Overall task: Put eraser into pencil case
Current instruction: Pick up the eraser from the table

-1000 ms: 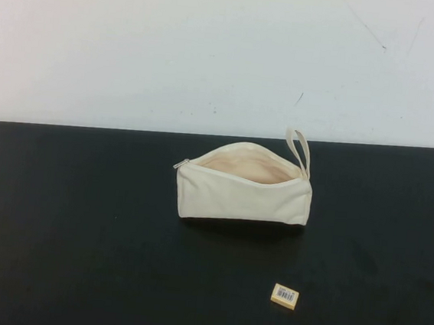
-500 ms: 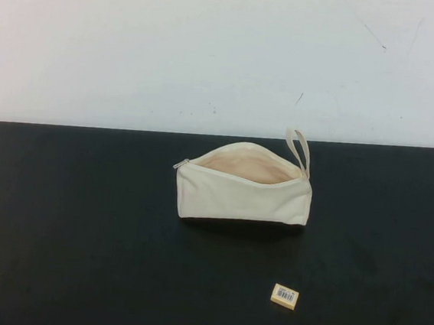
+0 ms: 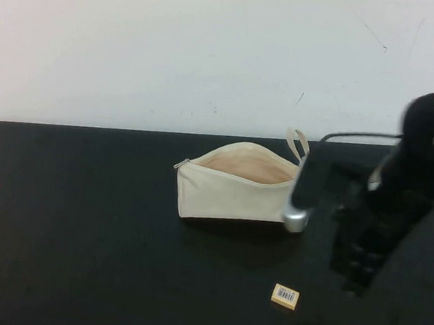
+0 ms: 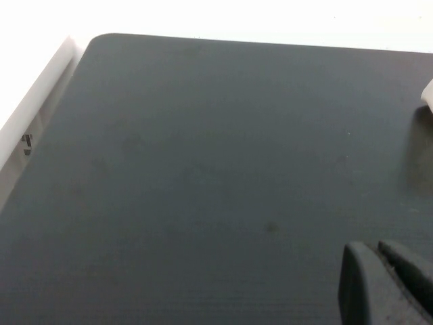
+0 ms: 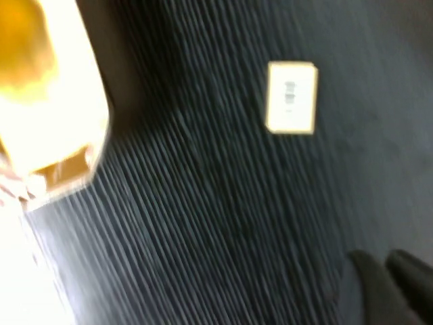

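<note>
Right claw (image 3: pixel 356 279) hangs over the desk's (image 3: pixel 79 234) right side, fingers pressed together, empty. Eraser (image 3: pixel 285 296) lies flat near the front edge, just beside it. Pencil case (image 3: pixel 238 187) gapes open toward the back edge. Left claw (image 4: pixel 389 284) closed over the left side.

A wide matte black table with rounded corners (image 3: pixel 72 225) fills the lower part of the high view. Behind it rises a plain white wall (image 3: pixel 175 43), lightly scuffed with a few small dark marks. Even, soft light falls across both, without hard shadows.
</note>
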Available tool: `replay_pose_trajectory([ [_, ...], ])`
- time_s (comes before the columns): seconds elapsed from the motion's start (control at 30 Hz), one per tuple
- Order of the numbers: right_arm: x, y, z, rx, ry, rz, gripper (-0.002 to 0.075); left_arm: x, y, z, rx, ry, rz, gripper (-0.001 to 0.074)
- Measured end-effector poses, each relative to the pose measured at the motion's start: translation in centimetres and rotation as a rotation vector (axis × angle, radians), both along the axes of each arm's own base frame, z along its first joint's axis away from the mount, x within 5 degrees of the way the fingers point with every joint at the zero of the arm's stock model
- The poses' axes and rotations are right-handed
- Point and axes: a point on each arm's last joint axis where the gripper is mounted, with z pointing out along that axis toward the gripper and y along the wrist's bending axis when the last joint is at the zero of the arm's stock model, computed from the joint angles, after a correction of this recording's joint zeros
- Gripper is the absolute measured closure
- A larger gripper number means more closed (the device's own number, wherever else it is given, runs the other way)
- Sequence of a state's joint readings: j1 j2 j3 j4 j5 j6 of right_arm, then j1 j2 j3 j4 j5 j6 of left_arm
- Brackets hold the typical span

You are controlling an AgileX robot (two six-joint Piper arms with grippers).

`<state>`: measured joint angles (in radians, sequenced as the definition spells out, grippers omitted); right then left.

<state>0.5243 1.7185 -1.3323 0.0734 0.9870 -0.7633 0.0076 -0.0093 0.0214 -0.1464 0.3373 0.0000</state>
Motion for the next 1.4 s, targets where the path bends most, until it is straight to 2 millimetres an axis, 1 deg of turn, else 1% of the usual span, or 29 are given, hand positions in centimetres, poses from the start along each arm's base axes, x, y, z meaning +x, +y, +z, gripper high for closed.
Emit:
replay_pose_trajectory([
  [0.03,0.4,0.4,-0.6,0.003,0.02,-0.002,0.0666,0.0,0.0,0.0,0.0,0.0,0.0,0.0738],
  [0.07,0.6,0.8,-1.1,0.003,0.033,-0.001,0.0624,0.0,0.0,0.0,0.0,0.0,0.0,0.0738],
  [0.2,1.1,2.1,-3.7,-0.02,0.092,0.012,0.04,0.0,0.0,0.0,0.0,0.0,0.0,0.0738],
  [0.23,1.2,2.3,-4.3,-0.026,0.101,0.016,0.0354,0.0,0.0,0.0,0.0,0.0,0.0,0.0738],
  [0.3,1.5,2.7,-5.2,-0.031,0.108,0.016,0.0305,0.0,0.0,0.0,0.0,0.0,0.0,0.0738],
  [0.4,2.0,3.0,-6.3,-0.021,0.099,-0.017,0.0281,0.0,0.0,0.0,0.0,0.0,0.0,0.0738],
  [0.6,2.9,3.6,-7.7,0.008,0.055,-0.056,0.0274,0.0,0.0,0.0,0.0,-0.002,0.0,0.0738],
  [0.7,3.1,3.7,-8.2,0.009,0.055,-0.063,0.0273,0.0,0.0,0.0,0.0,-0.002,0.0,0.0738],
  [0.97,3.4,4.3,-10.5,0.001,0.074,-0.069,0.0284,0.0,0.0,0.0,0.0,-0.002,0.0,0.0738],
  [1.1,3.5,4.4,-10.8,0.008,0.073,-0.091,0.0352,0.0,0.0,0.0,0.0,-0.002,0.0,0.0738],
  [1.17,3.5,4.4,-10.9,0.008,0.076,-0.097,0.0417,0.0,0.0,0.0,0.0,-0.002,0.0,0.0738],
  [1.23,3.5,4.4,-10.9,0.008,0.086,-0.125,0.05,0.0,0.0,0.0,0.0,-0.002,0.0,0.0738],
  [1.27,3.5,4.4,-10.8,0.008,0.09,-0.136,0.052,0.0,0.0,0.0,0.0,-0.002,0.0,0.0738],
  [1.37,3.3,4.3,-10.4,0.012,0.099,-0.172,0.0519,0.0,0.0,0.0,0.0,-0.002,0.0,0.0738],
  [1.4,3.3,4.3,-9.9,0.018,0.096,-0.183,0.0519,0.0,0.0,0.0,0.0,-0.002,0.0,0.0738],
])
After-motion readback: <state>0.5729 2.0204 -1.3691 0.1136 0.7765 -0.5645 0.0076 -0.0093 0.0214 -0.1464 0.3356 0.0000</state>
